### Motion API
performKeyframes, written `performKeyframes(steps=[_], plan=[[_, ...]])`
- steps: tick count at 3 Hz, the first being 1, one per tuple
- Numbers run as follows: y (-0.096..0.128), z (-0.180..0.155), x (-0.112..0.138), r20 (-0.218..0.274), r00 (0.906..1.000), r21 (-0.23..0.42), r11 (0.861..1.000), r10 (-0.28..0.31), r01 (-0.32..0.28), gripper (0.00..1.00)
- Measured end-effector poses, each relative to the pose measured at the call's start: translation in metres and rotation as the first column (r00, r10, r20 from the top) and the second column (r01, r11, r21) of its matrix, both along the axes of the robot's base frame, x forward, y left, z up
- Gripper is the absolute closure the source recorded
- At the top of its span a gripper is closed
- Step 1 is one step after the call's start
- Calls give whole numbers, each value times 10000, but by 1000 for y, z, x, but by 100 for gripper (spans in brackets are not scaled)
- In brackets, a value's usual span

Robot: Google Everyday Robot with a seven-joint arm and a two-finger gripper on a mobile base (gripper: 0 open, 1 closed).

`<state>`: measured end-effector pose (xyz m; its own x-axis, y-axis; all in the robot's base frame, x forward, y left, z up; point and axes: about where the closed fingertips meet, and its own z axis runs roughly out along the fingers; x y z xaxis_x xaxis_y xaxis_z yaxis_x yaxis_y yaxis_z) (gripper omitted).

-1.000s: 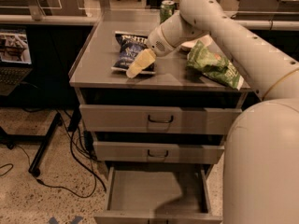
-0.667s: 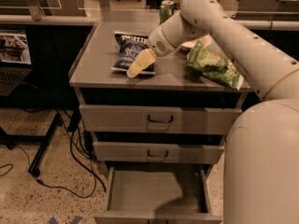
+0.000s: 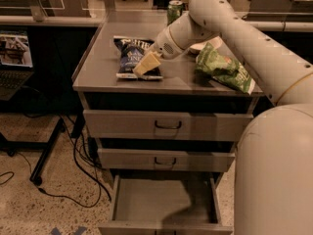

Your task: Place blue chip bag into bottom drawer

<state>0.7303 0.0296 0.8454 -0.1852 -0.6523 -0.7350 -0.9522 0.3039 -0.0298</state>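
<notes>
The blue chip bag lies flat on the grey cabinet top, towards its left side. My gripper reaches in from the right and rests over the bag's right front part, its pale fingers touching or just above the bag. The bottom drawer is pulled open below, with a plain grey interior and nothing in it.
A light green chip bag lies on the right of the cabinet top. A green can and a white bowl stand at the back. Two upper drawers with black handles are shut. Cables and a stand lie on the floor at left.
</notes>
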Motion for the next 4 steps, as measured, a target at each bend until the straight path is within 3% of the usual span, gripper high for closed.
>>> performKeyframes(steps=[1,2,3,4], plan=[[0,0,0,0,10000,0,10000,0,0,65],[0,0,0,-1,10000,0,10000,1,-1,96],[0,0,0,-1,10000,0,10000,2,-2,100],[-4,17,-24,-80,9975,-12,9976,698,-698,100]])
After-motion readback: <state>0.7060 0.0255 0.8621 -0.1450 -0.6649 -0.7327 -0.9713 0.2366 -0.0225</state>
